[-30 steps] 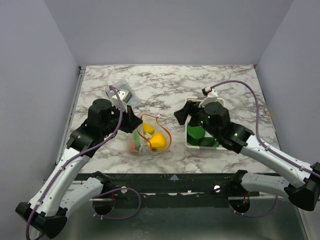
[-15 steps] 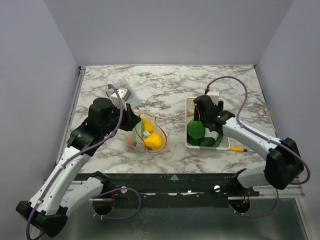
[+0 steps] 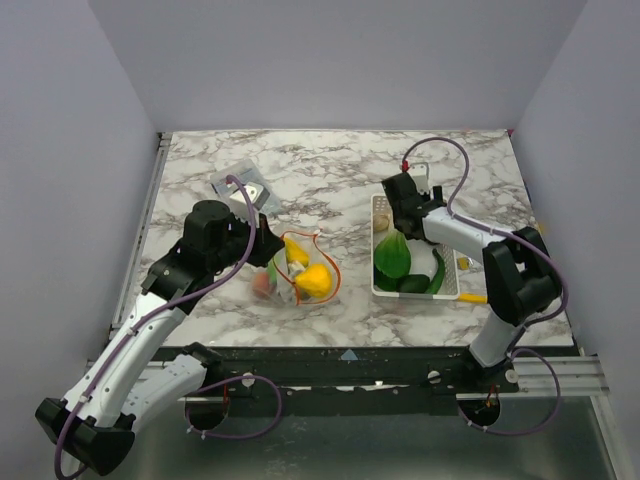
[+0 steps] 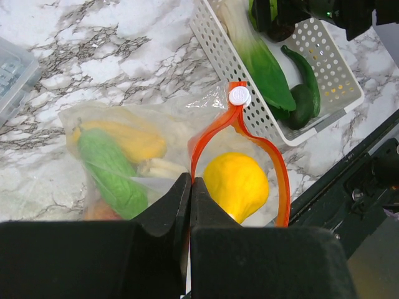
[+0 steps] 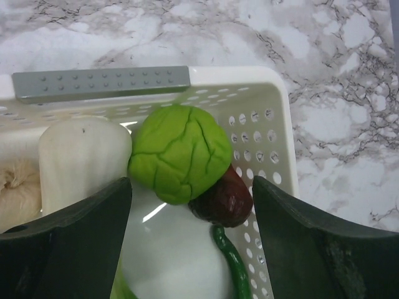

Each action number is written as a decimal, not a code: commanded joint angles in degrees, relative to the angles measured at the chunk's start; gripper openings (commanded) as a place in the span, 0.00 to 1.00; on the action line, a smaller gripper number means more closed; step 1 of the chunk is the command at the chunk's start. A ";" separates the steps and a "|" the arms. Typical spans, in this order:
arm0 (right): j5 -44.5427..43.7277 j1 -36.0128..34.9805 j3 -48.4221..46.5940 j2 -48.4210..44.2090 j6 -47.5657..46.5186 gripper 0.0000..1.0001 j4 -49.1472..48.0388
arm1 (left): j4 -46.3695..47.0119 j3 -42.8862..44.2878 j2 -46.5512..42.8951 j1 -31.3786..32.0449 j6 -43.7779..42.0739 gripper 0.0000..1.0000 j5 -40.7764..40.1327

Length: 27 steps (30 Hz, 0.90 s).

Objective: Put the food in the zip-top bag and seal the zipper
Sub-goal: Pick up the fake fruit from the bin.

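**Left gripper [image 3: 268, 252] pinched on the zip-top bag [image 3: 300, 272], right gripper [image 3: 400, 208] spread over the white basket [image 3: 456, 262]**

From above, the soft clear bag lies slumped on the marble table [image 3: 330, 170] just left of the basket. The left gripper meets it on the side away from the basket. The right gripper hangs over the basket's far end. Inside the basket lie a glossy leafy green [image 3: 392, 255] and a dark curved cucumber [image 3: 437, 268]. A thin yellow stick [image 3: 472, 297] lies by the basket's near right corner. A flat grey-clear packet [image 3: 245, 187] sits well left of the basket, beyond the bag.

At the left wrist, the two black fingers [image 4: 168, 205] press together with no gap. The zipper [image 4: 277, 168], a smooth orange-red strip looped open, runs down into their seam, so they clamp the bag's mouth edge. A round white slider [image 4: 239, 96] sits at the loop's end nearest the basket. Through the crinkled film show a round yellow lemon-like piece [image 4: 237, 184], a ridged green vegetable [image 4: 112, 168] and a long yellow piece [image 4: 134, 142].

At the right wrist, the fingers stand wide apart and hold nothing. Between them, in the basket's perforated corner, sits a crinkled light-green ball [image 5: 181, 152]. A glossy dark red piece [image 5: 227, 199] touches its lower side, and a smooth white mushroom-like piece [image 5: 81, 162] is just beside it. A grey bar [image 5: 100, 82] runs along the basket's rim.
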State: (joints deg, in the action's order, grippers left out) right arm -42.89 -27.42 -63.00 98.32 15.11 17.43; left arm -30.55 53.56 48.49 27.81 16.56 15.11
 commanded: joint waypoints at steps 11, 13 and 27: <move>4.16 2.44 -3.08 7.98 -8.59 0.74 -6.99 | 2.64 -2.10 -1.56 -0.13 -1.70 0.00 2.36; 5.15 2.39 -3.01 7.61 -8.26 0.64 -7.04 | 2.75 -2.21 -1.50 -0.18 -1.70 0.00 2.48; 10.75 2.39 1.40 -2.29 -6.61 0.10 -7.81 | 2.78 -2.41 -0.29 -0.15 -1.85 0.00 2.38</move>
State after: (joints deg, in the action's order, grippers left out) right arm -35.33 -25.17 -63.31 101.30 6.90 10.87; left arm -29.23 51.62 47.94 27.81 15.64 16.38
